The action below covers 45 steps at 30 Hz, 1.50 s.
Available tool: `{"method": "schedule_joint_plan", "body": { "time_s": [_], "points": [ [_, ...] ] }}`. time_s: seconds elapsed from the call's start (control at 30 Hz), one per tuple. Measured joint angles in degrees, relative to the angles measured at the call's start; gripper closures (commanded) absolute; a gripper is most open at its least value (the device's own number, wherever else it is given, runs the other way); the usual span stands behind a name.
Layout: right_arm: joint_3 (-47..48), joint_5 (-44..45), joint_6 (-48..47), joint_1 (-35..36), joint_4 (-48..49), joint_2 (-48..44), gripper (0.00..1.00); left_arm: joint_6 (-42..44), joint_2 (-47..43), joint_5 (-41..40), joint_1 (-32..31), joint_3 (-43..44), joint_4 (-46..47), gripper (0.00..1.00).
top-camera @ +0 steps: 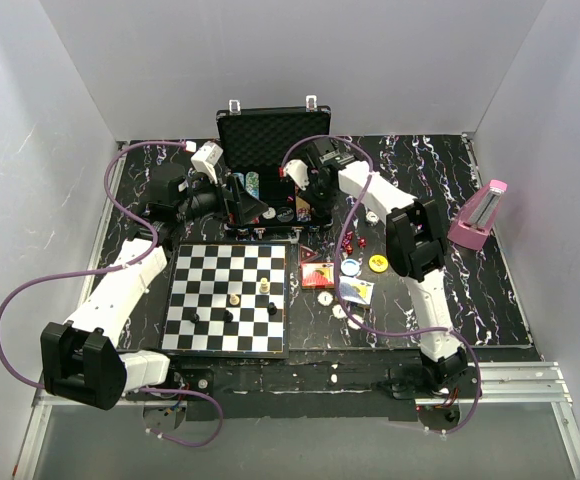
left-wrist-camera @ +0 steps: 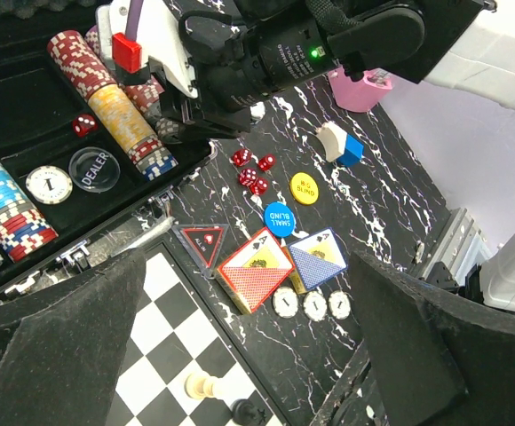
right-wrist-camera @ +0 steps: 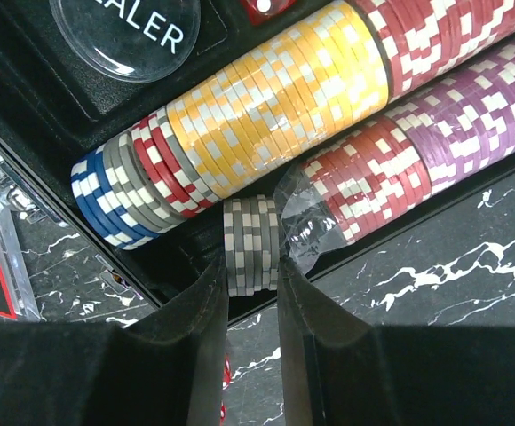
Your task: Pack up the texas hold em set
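Grey chips [right-wrist-camera: 250,226], pinched in right gripper [right-wrist-camera: 250,266], just inside briefcase [right-wrist-camera: 27,80] rim

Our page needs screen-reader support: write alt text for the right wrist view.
The right gripper pinches a stack of grey chips at the edge of the black case. Behind lie yellow, red and purple chip rows and a clear DEALER button.

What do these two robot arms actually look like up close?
The left arm and right arm have white shells with chunky black joint blocks. A purple cable loops alongside each. Each ends in two broad, black, wedge-shaped fingers. The right wrist carries white lettering, a green light and a red plug.
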Motion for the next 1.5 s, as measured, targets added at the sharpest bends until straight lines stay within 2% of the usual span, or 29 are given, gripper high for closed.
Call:
{"method": "schedule_joint_plan", "body": {
  "time_s": [0.4,0.63,0.77,0.83,1.0,1.23,1.5],
  "points": [
    [-0.2,6.0,0.0,1.6,1.5,0.3,0.99,0.0,0.0,0.2,0.0,0.0,0.0,0.02],
    [-2.6,12.1,-0.5,1.7,8.4,0.3,0.98,0.0,0.3,0.4,0.0,0.0,0.0,0.02],
    [-6.1,15.0,-1.3,1.7,14.4,-0.6,0.79,0.0,0.5,0.7,0.0,0.0,0.0,0.02],
    [-7.4,15.2,-1.4,1.7,16.1,-1.1,0.73,0.0,0.5,0.9,0.0,0.0,0.0,0.02],
    [-9.5,15.1,-1.3,1.7,18.3,-2.1,0.69,0.0,0.6,1.1,0.0,0.0,0.0,0.02],
    [-13.2,15.9,-1.8,1.4,21.1,-4.0,0.54,-0.2,0.7,1.6,0.0,0.0,0.0,0.02],
    [-16.7,17.2,-2.8,0.3,23.2,-6.7,0.51,-0.2,1.0,2.1,0.0,0.0,0.0,0.02]
  ]
}}
